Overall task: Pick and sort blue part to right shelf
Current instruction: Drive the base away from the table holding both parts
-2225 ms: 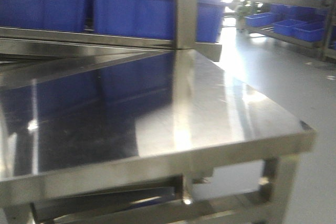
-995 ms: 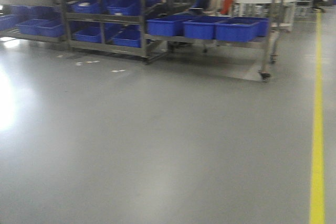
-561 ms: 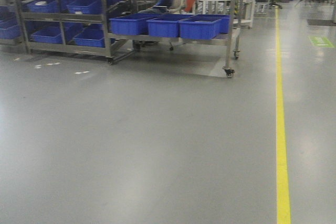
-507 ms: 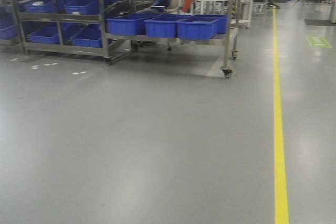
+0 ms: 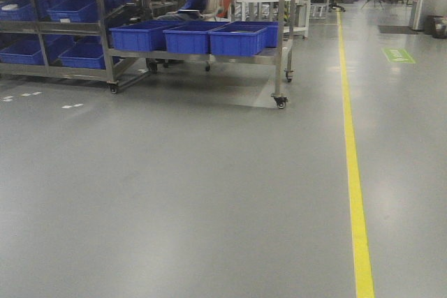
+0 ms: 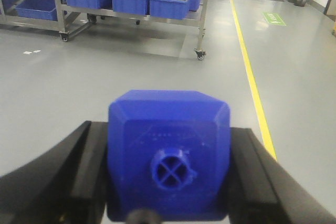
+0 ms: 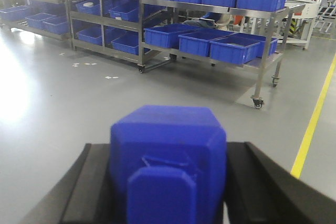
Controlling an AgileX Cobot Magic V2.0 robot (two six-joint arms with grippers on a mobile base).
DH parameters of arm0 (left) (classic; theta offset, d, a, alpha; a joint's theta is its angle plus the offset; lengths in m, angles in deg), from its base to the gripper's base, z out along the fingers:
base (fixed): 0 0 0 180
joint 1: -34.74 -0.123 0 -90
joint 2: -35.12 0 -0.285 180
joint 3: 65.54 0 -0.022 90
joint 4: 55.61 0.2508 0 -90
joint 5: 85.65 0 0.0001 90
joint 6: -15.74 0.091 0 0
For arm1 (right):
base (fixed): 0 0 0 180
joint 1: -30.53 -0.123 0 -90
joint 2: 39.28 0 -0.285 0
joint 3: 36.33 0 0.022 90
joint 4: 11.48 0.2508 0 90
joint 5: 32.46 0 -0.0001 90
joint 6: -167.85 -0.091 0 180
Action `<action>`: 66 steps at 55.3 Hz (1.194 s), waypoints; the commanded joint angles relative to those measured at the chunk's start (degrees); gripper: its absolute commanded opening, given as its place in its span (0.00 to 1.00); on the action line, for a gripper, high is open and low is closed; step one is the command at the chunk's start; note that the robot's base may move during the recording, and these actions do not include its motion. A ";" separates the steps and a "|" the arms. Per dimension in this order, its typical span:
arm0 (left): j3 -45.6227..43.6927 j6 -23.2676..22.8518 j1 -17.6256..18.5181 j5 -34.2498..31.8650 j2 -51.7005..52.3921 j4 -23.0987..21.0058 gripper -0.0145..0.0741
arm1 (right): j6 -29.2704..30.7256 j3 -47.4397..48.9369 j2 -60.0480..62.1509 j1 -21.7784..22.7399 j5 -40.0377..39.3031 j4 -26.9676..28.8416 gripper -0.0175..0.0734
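In the left wrist view a blue part [image 6: 168, 153], a chunky block with a round crossed socket on its face, sits between the black fingers [image 6: 86, 169] of my left gripper [image 6: 168, 135], which is shut on it. My right gripper [image 7: 168, 150] is likewise shut on a second blue part [image 7: 168, 145], with a raised rectangular tab facing the camera. A wheeled steel shelf rack [image 5: 281, 40] carrying blue bins [image 5: 237, 38] stands ahead across the grey floor. It also shows as the rack [image 6: 202, 22] in the left wrist view and the rack [image 7: 261, 59] in the right. Neither gripper appears in the front view.
A yellow floor line [image 5: 353, 172] runs away from me on the right, with a green floor mark [image 5: 398, 55] beyond it. More steel racks with blue bins [image 5: 42, 29] stand at the left. Small white marks [image 5: 70, 106] dot the floor.
The front view has swung from a close steel tabletop to open floor. Since a second ago the shelf rack has slid leftward in the view and the yellow line has come further in.
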 commanded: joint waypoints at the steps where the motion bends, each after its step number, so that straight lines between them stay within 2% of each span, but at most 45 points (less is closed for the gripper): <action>1: -1.90 -0.25 0.38 -5.13 -0.87 -0.08 0.59 | 0.16 1.54 -0.85 0.13 -5.81 -0.04 0.42; 66: -1.80 -0.25 0.38 -5.13 -0.87 -0.08 0.59 | 0.16 1.54 -0.85 0.13 -5.81 -0.04 0.42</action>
